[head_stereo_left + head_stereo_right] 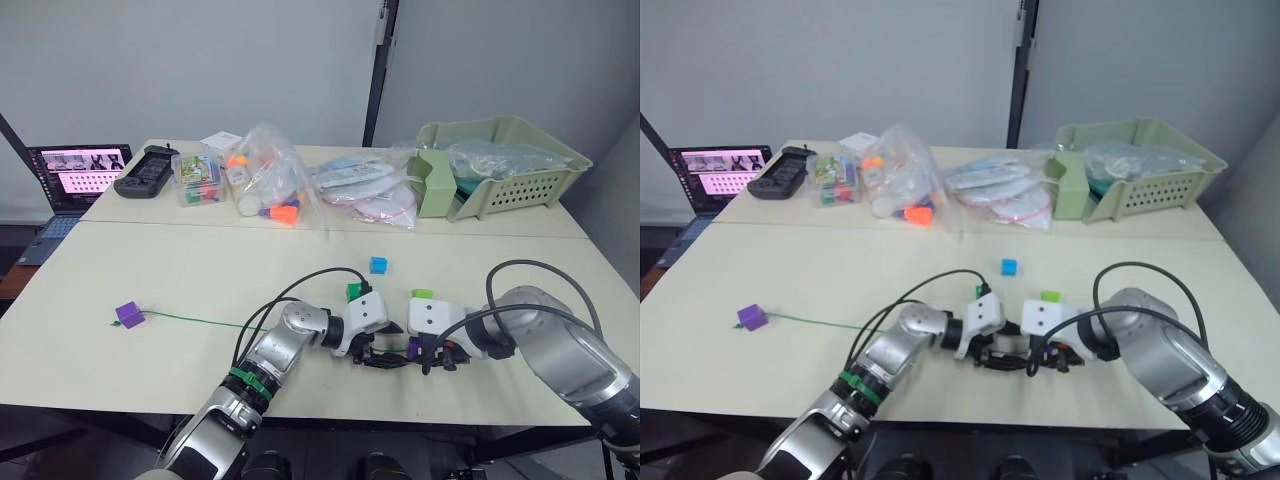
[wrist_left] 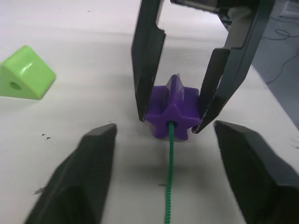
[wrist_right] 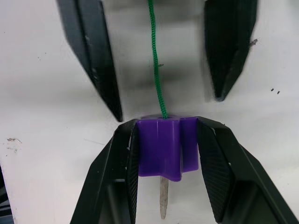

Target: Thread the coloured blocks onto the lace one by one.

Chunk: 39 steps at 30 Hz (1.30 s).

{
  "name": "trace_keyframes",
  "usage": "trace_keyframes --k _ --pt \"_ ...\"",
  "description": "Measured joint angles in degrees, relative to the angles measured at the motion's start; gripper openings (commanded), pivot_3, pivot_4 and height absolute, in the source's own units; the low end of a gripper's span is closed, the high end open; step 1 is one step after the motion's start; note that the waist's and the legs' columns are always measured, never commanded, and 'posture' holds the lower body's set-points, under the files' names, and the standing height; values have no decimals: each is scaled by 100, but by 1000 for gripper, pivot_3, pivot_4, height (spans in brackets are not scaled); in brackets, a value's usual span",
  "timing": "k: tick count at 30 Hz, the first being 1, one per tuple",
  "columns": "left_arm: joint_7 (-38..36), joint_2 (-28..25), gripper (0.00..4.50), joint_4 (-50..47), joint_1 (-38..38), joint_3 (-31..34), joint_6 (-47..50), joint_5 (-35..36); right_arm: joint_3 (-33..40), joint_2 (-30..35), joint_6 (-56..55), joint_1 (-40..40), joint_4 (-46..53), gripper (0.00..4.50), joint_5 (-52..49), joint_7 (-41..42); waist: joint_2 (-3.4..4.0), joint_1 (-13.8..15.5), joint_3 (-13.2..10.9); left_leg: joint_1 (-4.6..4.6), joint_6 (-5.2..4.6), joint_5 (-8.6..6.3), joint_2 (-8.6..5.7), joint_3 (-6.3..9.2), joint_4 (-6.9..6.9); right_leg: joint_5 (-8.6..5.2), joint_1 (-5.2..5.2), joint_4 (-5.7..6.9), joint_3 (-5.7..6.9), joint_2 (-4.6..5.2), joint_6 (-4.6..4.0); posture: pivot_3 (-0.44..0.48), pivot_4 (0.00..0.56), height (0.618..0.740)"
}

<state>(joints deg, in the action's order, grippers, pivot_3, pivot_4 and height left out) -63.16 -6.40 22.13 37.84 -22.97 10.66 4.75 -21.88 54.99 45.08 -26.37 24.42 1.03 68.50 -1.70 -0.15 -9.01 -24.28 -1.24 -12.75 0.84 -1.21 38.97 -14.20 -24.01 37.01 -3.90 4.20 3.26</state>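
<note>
Spanning the whole scene, a cream table [image 1: 150,290] carries a green basket [image 1: 520,165] at its far right, clear plastic bags [image 1: 330,185] of toys along the far edge, and a laptop [image 1: 75,175] on a lower surface at the far left.

Both arms meet at the near edge of the table, wrists turned toward each other.

Right gripper [image 3: 163,140]: 2 black fingers closed against opposite sides of a purple star-shaped block [image 3: 161,147], holding it just above or on the table; cannot tell which. Grip looks firm, with no gap between pads and block.

Left gripper [image 2: 163,135]: fingers spread wide, 1 either side of the lace [image 2: 170,168], not touching it or the block. It holds nothing.

The lace is a thin green cord. It enters the hole in the face of the purple star-shaped block that faces the left gripper. Its stiff grey tip [image 3: 162,200] sticks out of the opposite face, so the cord passes right through. From the block the cord runs leftward across the table to a second purple block [image 1: 128,314], well apart near the left edge.

Loose blocks: a lime green wedge block [image 2: 25,74] lies near the grippers, a dark green block [image 1: 356,290] sits behind the left wrist, and a blue block [image 1: 378,265] sits further back, mid-table.
</note>
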Motion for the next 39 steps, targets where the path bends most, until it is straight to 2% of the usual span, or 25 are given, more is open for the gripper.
trace_keyframes --k 2,3,8,10,16,23,26,31,39 --pt "-73 -221 4476 -93 157 183 30 52 6 -12 -1 -4 -6 1312 -14 2 0 -15 0 1 0 0 0 0 0 0 1 1 0 1 0 0 150 734" --pt "-120 -333 4500 -127 223 235 32 94 12 -13 0 -5 -9 2364 -26 14 0 -19 0 1 0 0 -1 1 0 0 0 1 0 1 0 0 150 734" --pt "-355 -699 4500 -218 255 339 29 141 63 -154 2 6 -38 4037 -472 147 1 -24 0 -9 0 0 -8 4 -1 0 -7 5 0 9 0 0 150 734" --pt "-428 -733 4500 -273 208 315 23 143 264 -116 53 4 -22 4470 -633 164 0 12 0 -11 0 0 -12 5 1 1 -6 4 0 15 2 0 150 734" --pt "-664 -657 4500 -445 43 102 69 210 1303 453 412 320 290 4470 -1210 154 0 86 0 -12 0 0 -11 1 2 2 -5 0 1 14 3 0 150 734" --pt "-433 -105 4500 -414 153 -76 74 183 2766 990 1200 1598 969 4470 -1683 -143 -1 95 -1 -15 0 0 -11 0 3 1 -3 -5 0 14 4 0 150 734" --pt "-273 90 4500 -420 173 -170 127 153 3200 1027 1451 2093 1227 4470 -1819 -294 -1 77 -1 -12 0 0 -9 0 2 1 -3 -5 -1 10 4 0 150 734" --pt "245 401 4500 -344 167 -439 199 -200 3599 1028 1660 2694 1543 4470 -1929 -561 -2 81 -1 -11 0 0 -11 0 3 0 1 -5 -3 10 5 0 150 734" --pt "853 679 4500 -224 43 -676 237 -538 3729 1039 1686 2794 1612 4470 -2085 -898 -2 80 -2 -10 0 0 -11 -1 4 0 1 -9 -5 10 6 0 150 734"
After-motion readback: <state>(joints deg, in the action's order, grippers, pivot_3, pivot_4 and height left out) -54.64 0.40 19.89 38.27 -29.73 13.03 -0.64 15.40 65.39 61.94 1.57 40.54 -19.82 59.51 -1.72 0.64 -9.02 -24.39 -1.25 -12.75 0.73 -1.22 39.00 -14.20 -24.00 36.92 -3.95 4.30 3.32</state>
